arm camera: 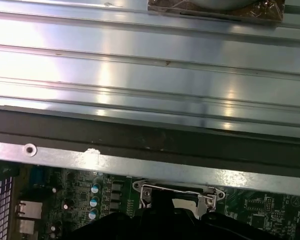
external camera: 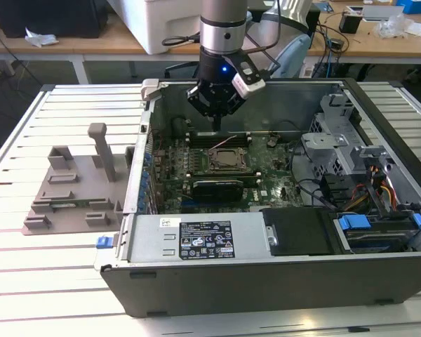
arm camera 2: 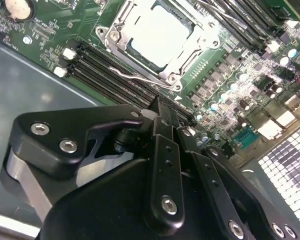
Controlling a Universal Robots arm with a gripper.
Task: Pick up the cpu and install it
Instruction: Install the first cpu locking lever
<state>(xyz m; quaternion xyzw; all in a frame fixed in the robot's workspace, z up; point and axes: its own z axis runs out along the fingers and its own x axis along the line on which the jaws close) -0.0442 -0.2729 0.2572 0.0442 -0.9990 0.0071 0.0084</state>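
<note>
An open computer case (external camera: 379, 126) lies on a slatted table (external camera: 28, 281), with the motherboard (external camera: 274, 168) exposed inside. The gripper (external camera: 216, 121) hangs just above the CPU socket (external camera: 229, 160), slightly toward the far wall of the case. In the second wrist view the cpu (arm camera 2: 157, 31), its silvery-white top bright under the light, sits within the socket frame (arm camera 2: 190, 55), whose retaining lever (arm camera 2: 135, 76) runs along the side nearest the memory slots (arm camera 2: 97, 67). The gripper's black fingers (arm camera 2: 166, 150) appear drawn together with nothing between them, and stand apart from the chip. Judged from this layout, the placing step looks done and the chip seated; the work in hand is the release or check above the socket. A grey plastic fixture block (external camera: 74, 186) rests on the table outside the case, well apart from the socket, on the exterior view's left. The power supply (external camera: 196, 239) lies along the near wall.
</note>
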